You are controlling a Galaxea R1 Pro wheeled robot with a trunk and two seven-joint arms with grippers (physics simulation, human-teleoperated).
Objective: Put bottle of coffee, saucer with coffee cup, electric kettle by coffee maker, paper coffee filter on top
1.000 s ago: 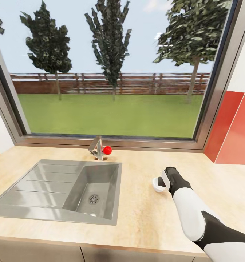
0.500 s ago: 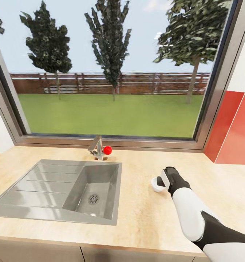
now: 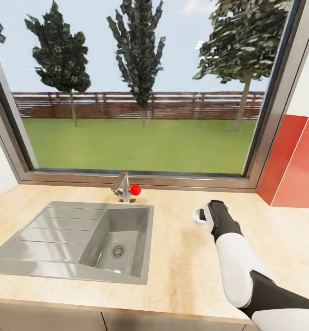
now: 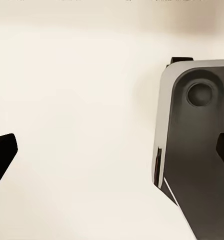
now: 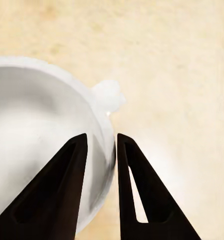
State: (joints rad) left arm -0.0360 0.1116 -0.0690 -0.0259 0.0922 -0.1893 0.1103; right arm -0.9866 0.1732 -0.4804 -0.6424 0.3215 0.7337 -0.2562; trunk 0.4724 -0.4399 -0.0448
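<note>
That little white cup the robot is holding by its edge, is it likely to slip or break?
The coffee cup looks smooth and glossy, so it may be slippery. The right gripper pinches only its thin rim between two narrow fingers, so it could swivel or tip. It looks rigid like ceramic, probably breakable if dropped on the hard countertop.

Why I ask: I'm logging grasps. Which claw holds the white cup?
The right claw: it pinches the rim of the white cup. The left claw is open, gripping nothing.
</note>
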